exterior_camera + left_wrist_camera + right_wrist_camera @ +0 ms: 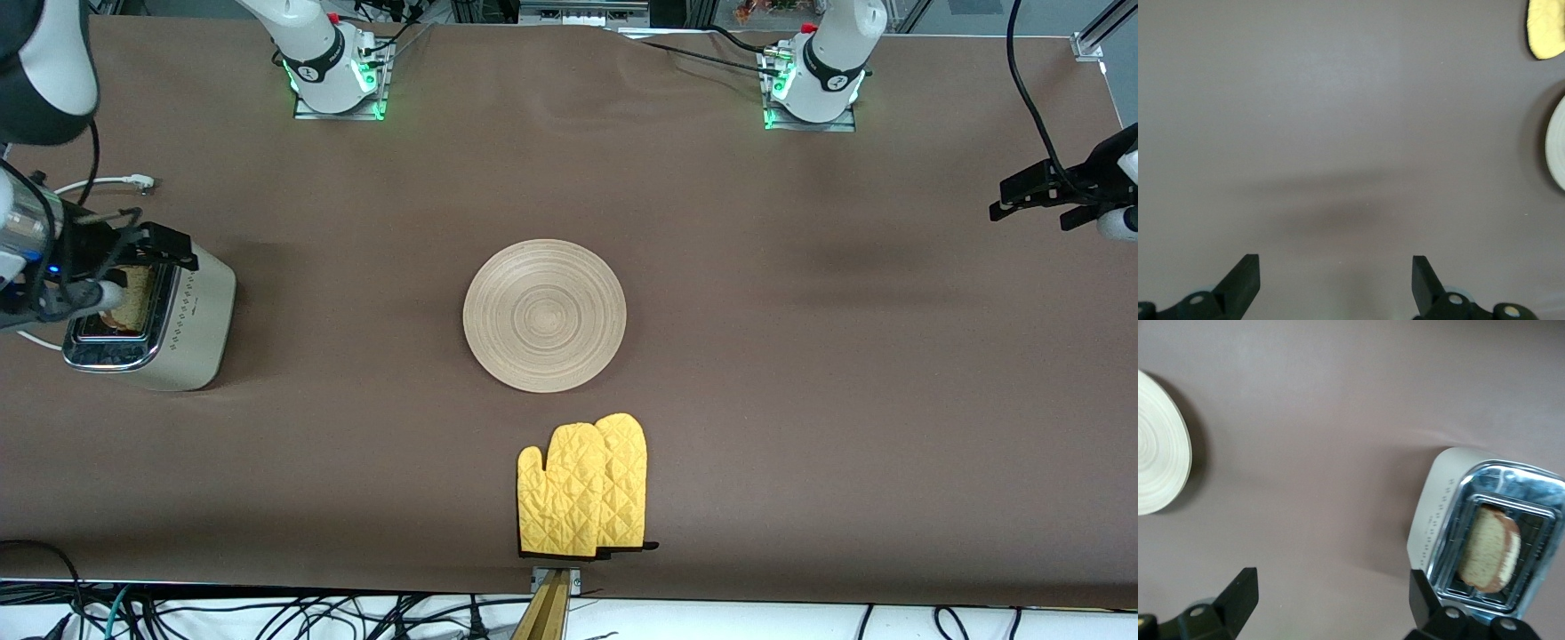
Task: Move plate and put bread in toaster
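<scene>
The pale wooden plate lies flat in the middle of the table, with nothing on it; it also shows in the right wrist view and its edge in the left wrist view. The cream toaster stands at the right arm's end of the table. The bread lies flat on top, across its slots, also seen in the right wrist view. My right gripper is open and empty, up over the toaster. My left gripper is open and empty, high over bare table at the left arm's end.
A pair of yellow quilted oven mitts lies nearer the front camera than the plate, at the table's edge; one tip shows in the left wrist view. The toaster's white cord runs toward the robots' side.
</scene>
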`<act>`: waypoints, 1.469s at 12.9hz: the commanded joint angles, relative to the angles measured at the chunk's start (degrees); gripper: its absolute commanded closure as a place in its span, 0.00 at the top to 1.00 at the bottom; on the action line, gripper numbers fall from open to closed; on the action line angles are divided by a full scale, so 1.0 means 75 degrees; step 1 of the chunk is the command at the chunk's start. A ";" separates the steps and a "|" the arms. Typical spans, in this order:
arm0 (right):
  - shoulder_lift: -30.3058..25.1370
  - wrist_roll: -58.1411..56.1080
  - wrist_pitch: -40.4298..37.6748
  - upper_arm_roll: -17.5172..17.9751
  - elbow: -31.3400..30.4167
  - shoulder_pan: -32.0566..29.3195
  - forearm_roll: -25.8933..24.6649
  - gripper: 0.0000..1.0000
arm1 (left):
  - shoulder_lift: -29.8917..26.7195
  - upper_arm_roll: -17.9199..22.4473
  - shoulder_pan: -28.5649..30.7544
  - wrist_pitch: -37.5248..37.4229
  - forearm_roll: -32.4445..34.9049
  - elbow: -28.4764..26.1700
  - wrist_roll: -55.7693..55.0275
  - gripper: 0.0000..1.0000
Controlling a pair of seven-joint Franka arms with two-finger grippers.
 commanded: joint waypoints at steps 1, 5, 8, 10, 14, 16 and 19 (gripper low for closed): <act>-0.0785 0.0003 0.0279 -0.0053 -0.0381 -0.0323 -0.0010 1.00 | 0.0183 0.0016 -0.0016 -0.0193 -0.0154 0.0294 -0.0522 1.00; -0.1021 0.0049 -0.0188 -0.0289 -0.0463 -0.0404 -0.0092 1.00 | 0.0159 -0.0055 -0.0027 -0.0193 -0.0131 0.0271 -0.1636 1.00; -0.1161 0.0842 -0.0306 -0.0242 -0.0662 -0.0475 -0.0209 1.00 | 0.0148 -0.0242 -0.0027 -0.0181 0.0241 0.0271 -0.2049 1.00; -0.1162 0.0975 -0.0365 -0.0207 -0.0733 -0.0475 -0.0338 1.00 | 0.0113 -0.0441 -0.0016 -0.0158 0.0606 0.0271 -0.2364 1.00; -0.0952 0.0917 -0.0364 -0.0207 -0.0418 -0.0428 -0.0374 1.00 | 0.0112 -0.0559 0.0043 -0.0122 0.0772 0.0271 -0.2307 1.00; -0.0858 0.0916 -0.0365 -0.0207 -0.0323 -0.0428 -0.0374 1.00 | 0.0112 -0.0536 0.0078 -0.0134 0.0725 0.0224 -0.2249 1.00; -0.0811 0.0917 -0.0377 -0.0207 -0.0323 -0.0428 -0.0374 1.00 | 0.0112 -0.0536 0.0078 -0.0204 0.0725 0.0200 -0.2354 1.00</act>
